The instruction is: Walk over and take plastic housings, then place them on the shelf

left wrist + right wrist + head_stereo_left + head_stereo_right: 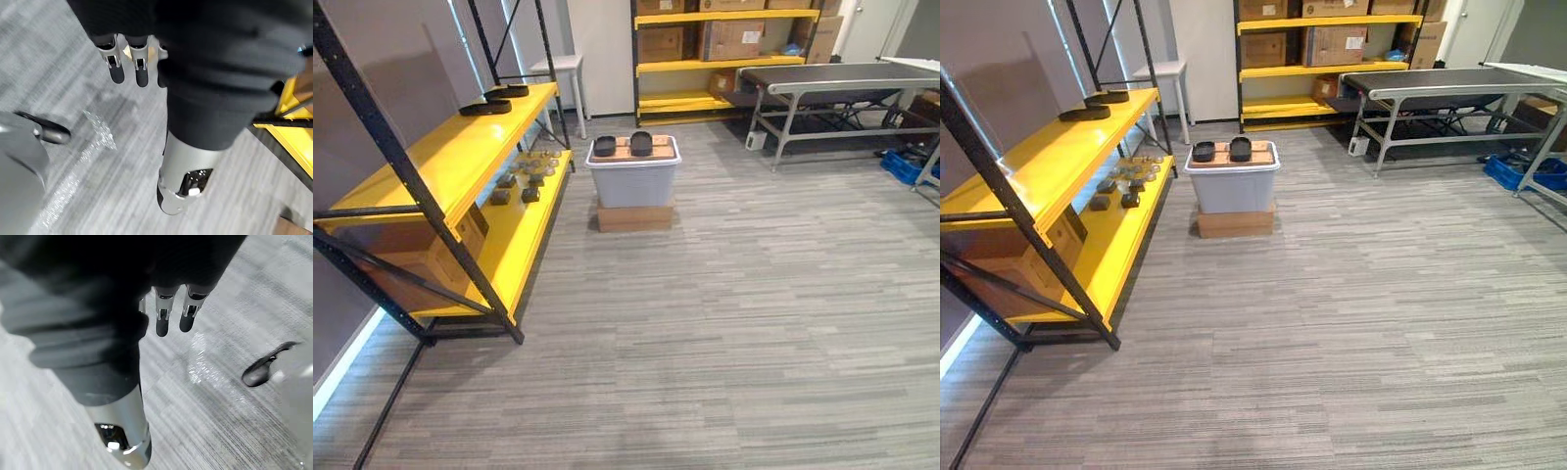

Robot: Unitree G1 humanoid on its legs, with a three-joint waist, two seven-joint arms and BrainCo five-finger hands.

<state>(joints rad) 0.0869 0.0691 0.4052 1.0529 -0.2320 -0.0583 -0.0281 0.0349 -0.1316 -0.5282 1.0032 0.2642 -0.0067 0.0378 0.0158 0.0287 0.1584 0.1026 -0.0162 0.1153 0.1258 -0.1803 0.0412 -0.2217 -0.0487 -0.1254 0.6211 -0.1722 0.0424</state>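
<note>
The left hand (141,68) hangs over the striped grey floor (73,161), its fingers (116,73) straight and loosely apart and its thumb (182,181) well clear of them, holding and touching nothing. The right hand (168,316) hangs the same way, fingers (188,318) relaxed and empty.

Farther off, 1 open grey bin (633,184) with a pale rim stands on 1 flat cardboard box (634,217), near the far end of the yellow shelf (440,162). On the cardboard boxes filling the bin sit 2 black housings (605,146) side by side, apart from each other. They look about as wide as long from here, so their long axis is hard to call.

2 flat housings (485,108) lie at the far end of the shelf's top tier, one behind the other — long axes across the tier's width. The lower tier carries a cluster of small parts (524,181) toward its far end and 1 cardboard carton (411,257) at its near end.
</note>
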